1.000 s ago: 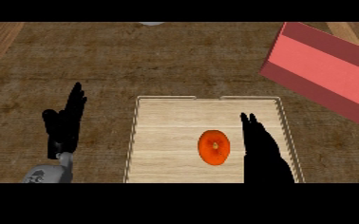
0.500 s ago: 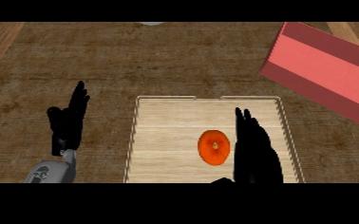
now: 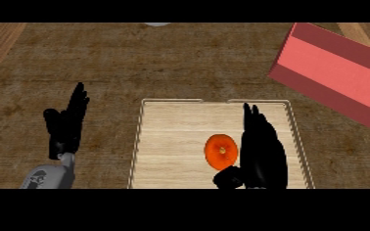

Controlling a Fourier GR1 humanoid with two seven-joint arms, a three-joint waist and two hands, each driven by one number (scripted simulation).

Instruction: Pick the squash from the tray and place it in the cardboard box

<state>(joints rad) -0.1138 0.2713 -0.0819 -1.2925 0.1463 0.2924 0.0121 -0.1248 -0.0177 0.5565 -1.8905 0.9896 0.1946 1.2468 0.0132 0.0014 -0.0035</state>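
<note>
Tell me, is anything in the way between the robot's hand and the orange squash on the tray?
Nothing visible is. The right hand is over the tray, fingers straight, right beside the squash, with its thumb just below it. The way from the squash up to the red box looks bare too.

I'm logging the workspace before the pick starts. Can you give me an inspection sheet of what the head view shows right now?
Surface: brown wood-grain counter.
Job's things: orange squash lies on the pale wooden tray, near its middle; red box stands tilted at the upper right, partly cut off.
Clutter: pale object at the top edge, too little visible to identify.
Hands: right hand open over the tray, just right of the squash; left hand open, resting left of the tray.
Cables: nothing seen.
Surroundings: lighter wood seen beyond the counter at the upper corners.
</note>
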